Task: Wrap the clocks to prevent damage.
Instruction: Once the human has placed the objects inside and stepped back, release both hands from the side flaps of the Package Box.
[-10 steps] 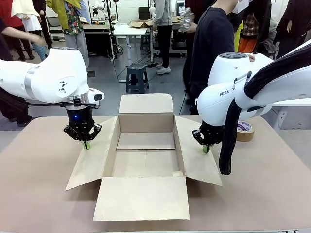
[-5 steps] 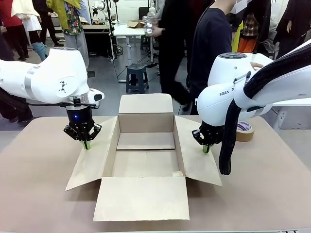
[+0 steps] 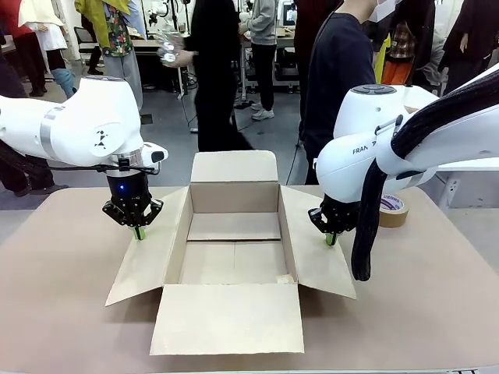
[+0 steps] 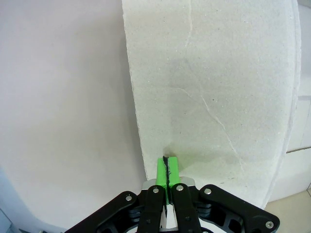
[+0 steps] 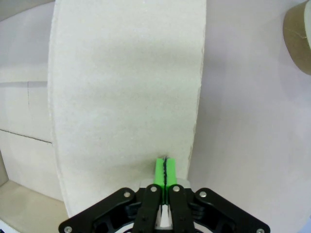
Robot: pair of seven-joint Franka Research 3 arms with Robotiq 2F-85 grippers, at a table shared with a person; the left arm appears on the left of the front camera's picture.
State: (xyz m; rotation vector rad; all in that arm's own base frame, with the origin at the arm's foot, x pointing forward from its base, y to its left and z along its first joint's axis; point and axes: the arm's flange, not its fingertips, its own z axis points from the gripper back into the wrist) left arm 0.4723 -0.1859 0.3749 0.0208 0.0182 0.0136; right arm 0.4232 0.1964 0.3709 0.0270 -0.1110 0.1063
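Left end effector (image 3: 139,232) is pinched shut, green pads together, tip at the outer edge of the left flap (image 3: 148,257) of the open cardboard box (image 3: 234,196). Right end effector (image 3: 331,238), likewise shut, hangs at the right flap (image 3: 316,261). The box sits mid-counter (image 3: 62,312), with a tape roll (image 3: 392,209) nearby.

The right gripper (image 5: 165,167) was seen with its green pads pressed together and nothing held between them. Its tips were placed over a pale cardboard flap (image 5: 126,87), close to the edge bordering the table (image 5: 248,126). A tape roll (image 5: 297,39) was cut off at the upper right corner.
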